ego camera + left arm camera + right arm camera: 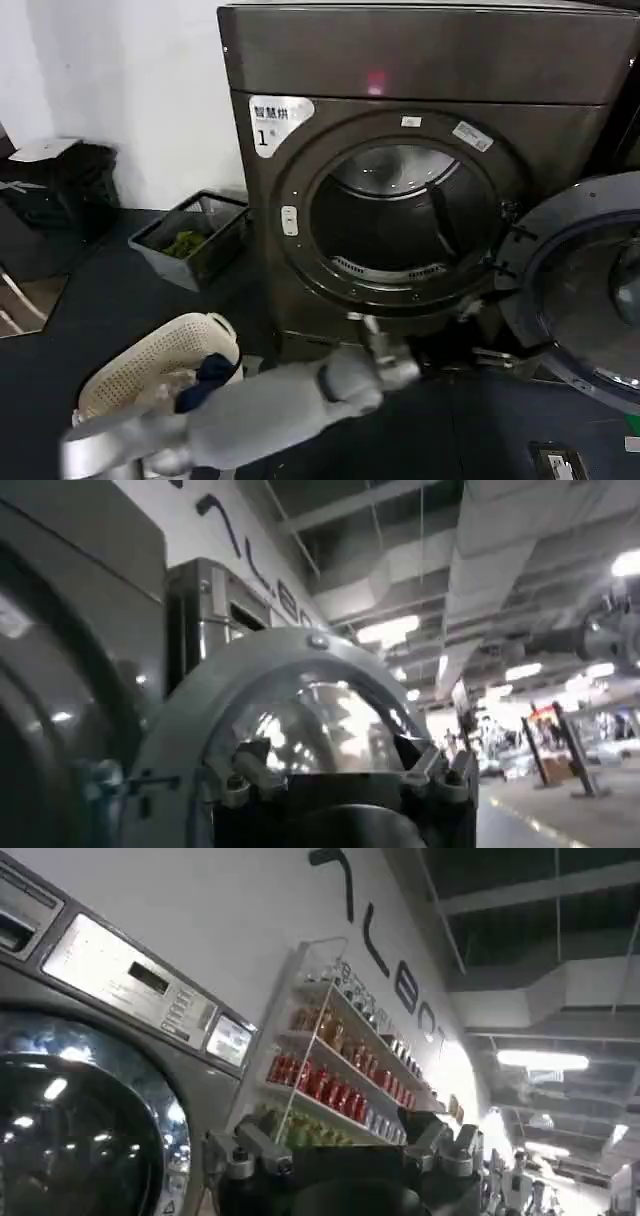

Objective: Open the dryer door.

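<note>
The dryer door hangs swung wide on its hinge at the drum's right – grey inner side out, job seemingly done – while the left gripper, jaws spread and empty, sits low before the drum, apparently clear of it.

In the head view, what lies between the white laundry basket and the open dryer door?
The left arm stretches across that gap in the head view, from above the white laundry basket toward the dryer door, over dark floor.
</note>
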`<action>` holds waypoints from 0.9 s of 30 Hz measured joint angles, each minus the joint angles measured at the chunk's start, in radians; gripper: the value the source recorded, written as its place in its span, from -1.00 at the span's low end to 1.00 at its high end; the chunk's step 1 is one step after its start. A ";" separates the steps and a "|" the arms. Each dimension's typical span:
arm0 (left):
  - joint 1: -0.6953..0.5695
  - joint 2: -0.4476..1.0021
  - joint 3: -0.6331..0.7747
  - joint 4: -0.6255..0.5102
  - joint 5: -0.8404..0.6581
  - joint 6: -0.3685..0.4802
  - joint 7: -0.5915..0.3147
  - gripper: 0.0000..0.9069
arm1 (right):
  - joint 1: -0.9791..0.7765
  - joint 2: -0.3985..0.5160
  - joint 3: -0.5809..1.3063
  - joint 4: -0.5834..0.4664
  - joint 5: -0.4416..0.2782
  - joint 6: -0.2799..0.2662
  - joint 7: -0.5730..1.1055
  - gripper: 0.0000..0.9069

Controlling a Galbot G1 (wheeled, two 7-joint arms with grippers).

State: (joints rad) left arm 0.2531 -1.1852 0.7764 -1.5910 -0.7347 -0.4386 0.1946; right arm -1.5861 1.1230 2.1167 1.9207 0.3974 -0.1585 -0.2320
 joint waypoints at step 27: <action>0.249 0.780 -0.296 -0.278 -0.025 0.225 0.151 1.00 | 0.064 -0.010 0.086 0.092 -0.104 -0.120 -0.001 1.00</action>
State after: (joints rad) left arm 0.5019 -0.4048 0.4799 -1.8686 -0.7594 -0.2132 0.3456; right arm -1.5216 1.1126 2.2028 2.0130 0.2936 -0.2787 -0.2326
